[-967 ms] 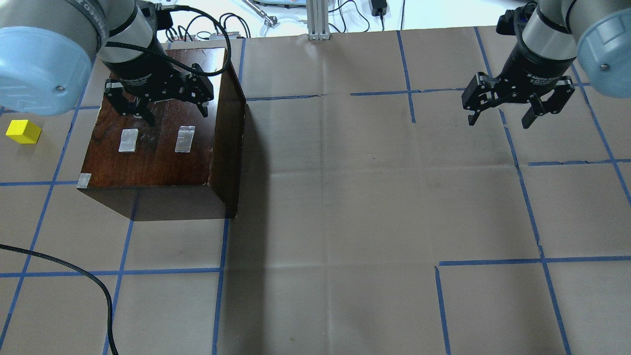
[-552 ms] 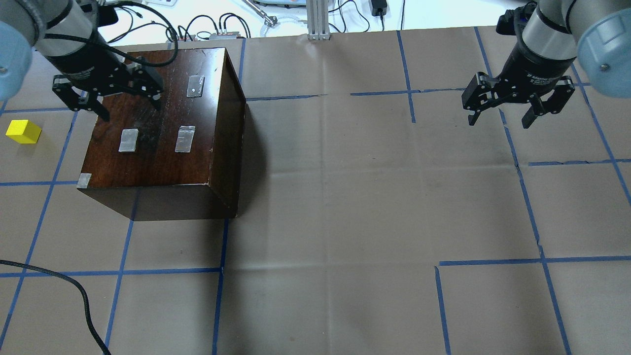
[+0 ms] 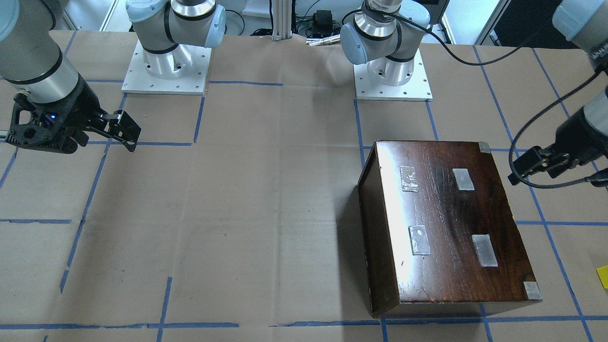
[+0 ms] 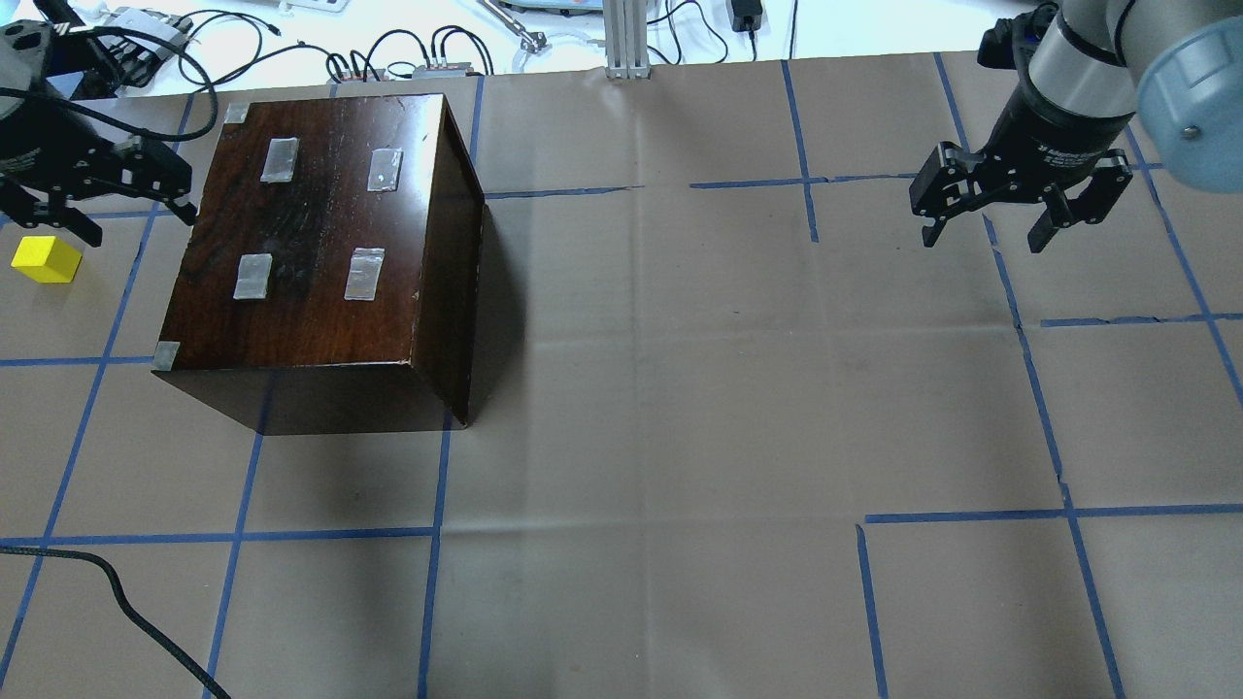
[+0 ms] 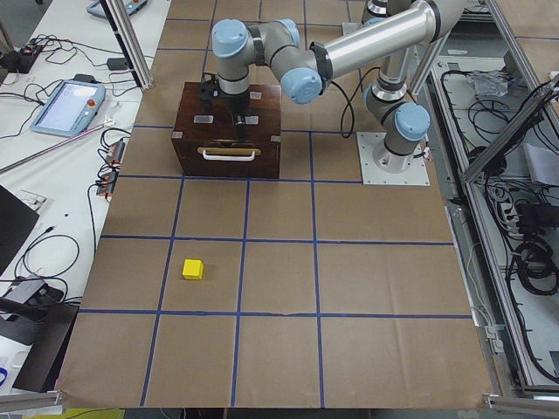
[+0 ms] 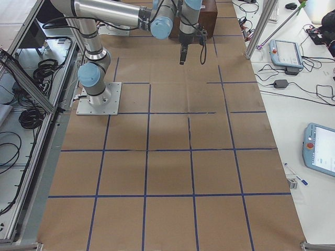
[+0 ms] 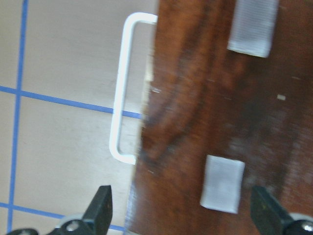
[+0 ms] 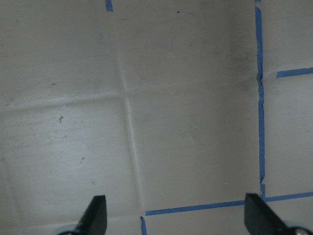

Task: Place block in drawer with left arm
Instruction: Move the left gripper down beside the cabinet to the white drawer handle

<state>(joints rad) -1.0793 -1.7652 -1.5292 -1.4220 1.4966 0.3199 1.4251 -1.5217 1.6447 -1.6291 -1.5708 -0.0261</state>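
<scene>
Hovering our left gripper point(image 4: 141, 223), jaws spread, over the cabinet point(image 4: 311, 252) handle point(image 7: 120, 88), we seem set to open the shut drawer point(image 5: 262, 157) first; the block point(image 4: 46, 259) waits at four o'clock.

On the view's right, a dark glossy brown wooden cabinet point(image 3: 446, 228) on the table covered with brown paper and blue tape lines point(image 3: 266, 213), grey tape patches point(image 3: 484, 250) on its top. Near its far right corner, the black left gripper point(image 3: 527, 167). At the right border, cut off, a small yellow block point(image 3: 603, 276). Far left, well apart, the black right gripper point(image 3: 127, 133).
</scene>
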